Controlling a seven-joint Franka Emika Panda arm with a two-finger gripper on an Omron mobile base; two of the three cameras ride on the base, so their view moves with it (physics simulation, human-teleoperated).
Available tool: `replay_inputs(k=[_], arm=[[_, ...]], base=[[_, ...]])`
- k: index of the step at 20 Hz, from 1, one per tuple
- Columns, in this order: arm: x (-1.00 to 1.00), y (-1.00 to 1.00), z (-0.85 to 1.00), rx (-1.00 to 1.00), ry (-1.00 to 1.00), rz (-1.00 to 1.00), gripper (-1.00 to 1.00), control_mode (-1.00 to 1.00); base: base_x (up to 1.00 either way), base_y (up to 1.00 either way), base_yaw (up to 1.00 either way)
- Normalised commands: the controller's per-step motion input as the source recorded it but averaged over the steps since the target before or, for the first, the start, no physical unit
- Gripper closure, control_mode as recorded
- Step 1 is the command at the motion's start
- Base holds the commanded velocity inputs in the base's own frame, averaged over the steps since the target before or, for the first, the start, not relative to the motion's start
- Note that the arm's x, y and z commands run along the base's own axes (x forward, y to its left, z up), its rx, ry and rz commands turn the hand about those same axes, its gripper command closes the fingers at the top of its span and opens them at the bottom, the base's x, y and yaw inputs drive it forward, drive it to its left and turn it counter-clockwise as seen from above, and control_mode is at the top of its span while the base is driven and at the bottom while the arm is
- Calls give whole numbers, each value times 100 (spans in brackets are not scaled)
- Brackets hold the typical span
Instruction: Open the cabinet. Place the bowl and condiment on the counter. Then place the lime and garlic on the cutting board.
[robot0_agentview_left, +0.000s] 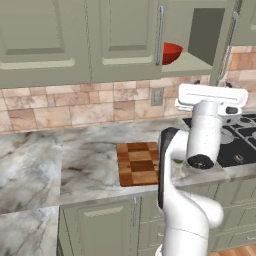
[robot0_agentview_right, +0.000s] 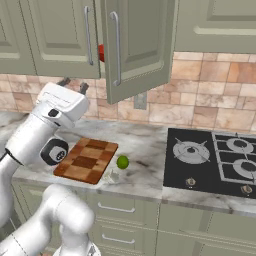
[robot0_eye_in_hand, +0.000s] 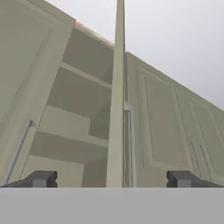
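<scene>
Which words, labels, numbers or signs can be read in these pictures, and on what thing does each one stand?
There is no readable text.
The cabinet, bowl, cutting board, lime and counter are plain.
The stove knobs bear no legible marks.

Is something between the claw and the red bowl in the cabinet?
Yes. The right cabinet door is open, and in the hand view its edge stands straight ahead between the fingertips. The bowl sits on the shelf behind the closed left door, partly hidden.
</scene>
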Motion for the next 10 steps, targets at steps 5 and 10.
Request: replay_inputs(k=[5,10], arm=[[0,57,0,0,0,-20,-100,-100],[15,49,0,0,1,-20,-100,-100]], base=[[0,0,0],[0,0,0]])
